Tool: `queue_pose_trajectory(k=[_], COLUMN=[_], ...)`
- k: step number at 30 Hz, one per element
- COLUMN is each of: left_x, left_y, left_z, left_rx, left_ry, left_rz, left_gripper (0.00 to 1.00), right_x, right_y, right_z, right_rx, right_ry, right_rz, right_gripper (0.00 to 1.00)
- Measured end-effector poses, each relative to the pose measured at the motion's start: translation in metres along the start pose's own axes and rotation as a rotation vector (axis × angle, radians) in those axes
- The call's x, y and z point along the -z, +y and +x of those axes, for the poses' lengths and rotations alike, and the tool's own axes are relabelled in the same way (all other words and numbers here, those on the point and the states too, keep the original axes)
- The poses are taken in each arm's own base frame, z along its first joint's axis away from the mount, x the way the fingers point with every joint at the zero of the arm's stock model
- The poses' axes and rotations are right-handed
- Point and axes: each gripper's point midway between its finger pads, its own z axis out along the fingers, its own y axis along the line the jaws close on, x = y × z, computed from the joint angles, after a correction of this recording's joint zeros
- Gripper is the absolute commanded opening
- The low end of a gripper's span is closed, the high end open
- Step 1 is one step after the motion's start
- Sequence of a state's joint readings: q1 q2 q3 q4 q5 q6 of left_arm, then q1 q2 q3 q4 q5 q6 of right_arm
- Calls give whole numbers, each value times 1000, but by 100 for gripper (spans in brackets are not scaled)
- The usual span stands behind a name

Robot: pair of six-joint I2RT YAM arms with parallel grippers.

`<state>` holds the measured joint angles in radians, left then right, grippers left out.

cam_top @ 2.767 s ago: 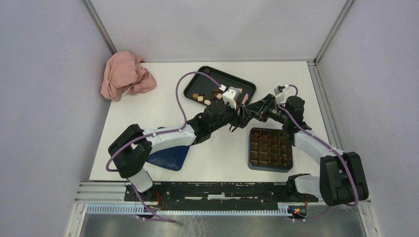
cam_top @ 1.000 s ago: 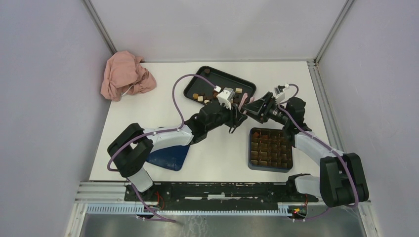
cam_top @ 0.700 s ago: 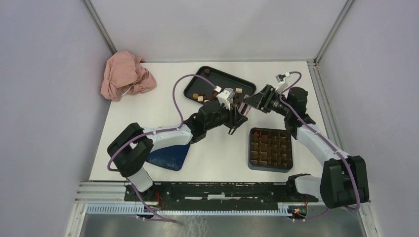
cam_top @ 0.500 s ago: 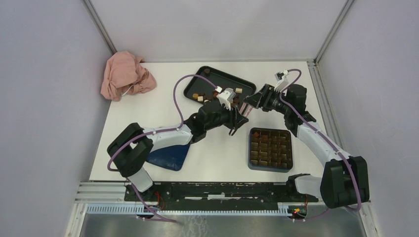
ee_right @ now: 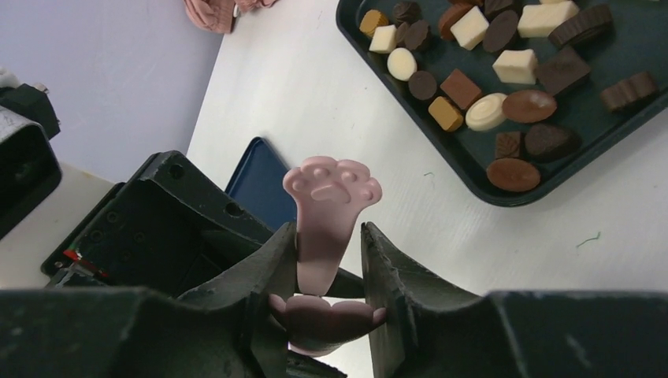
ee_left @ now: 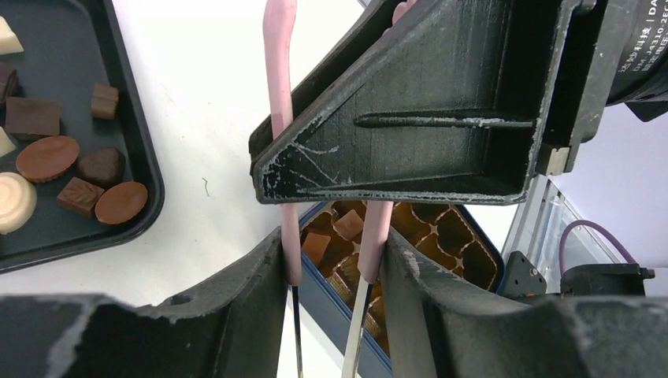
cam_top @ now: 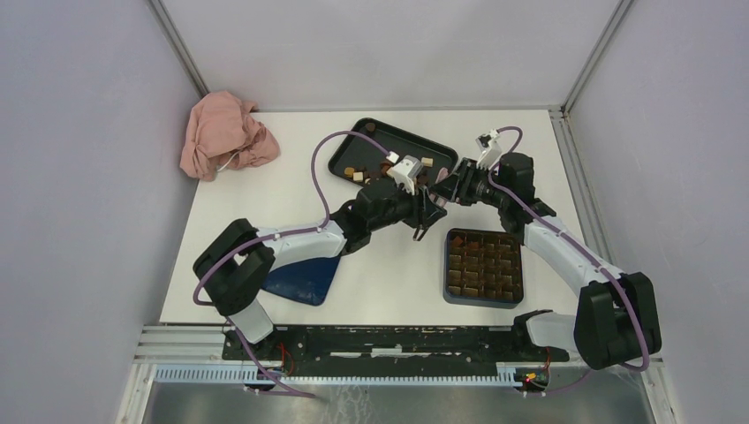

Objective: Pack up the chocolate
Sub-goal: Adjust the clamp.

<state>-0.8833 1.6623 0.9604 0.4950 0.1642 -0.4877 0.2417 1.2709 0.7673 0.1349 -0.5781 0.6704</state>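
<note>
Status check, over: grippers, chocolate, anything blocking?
Left gripper, right gripper: both shut on pink tongs. Chocolate loose on black tray, some in box. No obstruction seen.

- I see most of the chocolate [ee_right: 516, 67] lying flat and loose on the black tray [cam_top: 399, 139] in one scattered cluster, with some pieces touching.
- The mix is dark brown, tan and cream-white, in squares, rounds and ovals.
- A few tan pieces [ee_left: 347, 224] sit in cells of the brown grid [ee_left: 441, 232] inside the blue box [cam_top: 482, 303]. I can't count them.
</note>
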Motion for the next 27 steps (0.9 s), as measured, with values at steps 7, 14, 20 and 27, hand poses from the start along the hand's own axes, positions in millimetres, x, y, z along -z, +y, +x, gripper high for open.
queue_pose_trajectory(k=[7,14,20,27], left_x=[0,11,23,25], left_y=[0,3,2,-2], left_z=[-1,11,12,-6], left_rx=[1,-1,-8,-18], left_ry=[-6,-9,-45,-128], left_rz=[-1,6,18,26], left_gripper=[72,83,87,84], right_x=[2,9,10,11], right_y=[5,5,7,7], right_z=[-6,-17,-9,-4], right_rx=[-62,-169,-235,-292], right_ry=[-13,-45,-30,-27], right_rz=[-30,-74,-96,-110], right_gripper=[10,8,8,8])
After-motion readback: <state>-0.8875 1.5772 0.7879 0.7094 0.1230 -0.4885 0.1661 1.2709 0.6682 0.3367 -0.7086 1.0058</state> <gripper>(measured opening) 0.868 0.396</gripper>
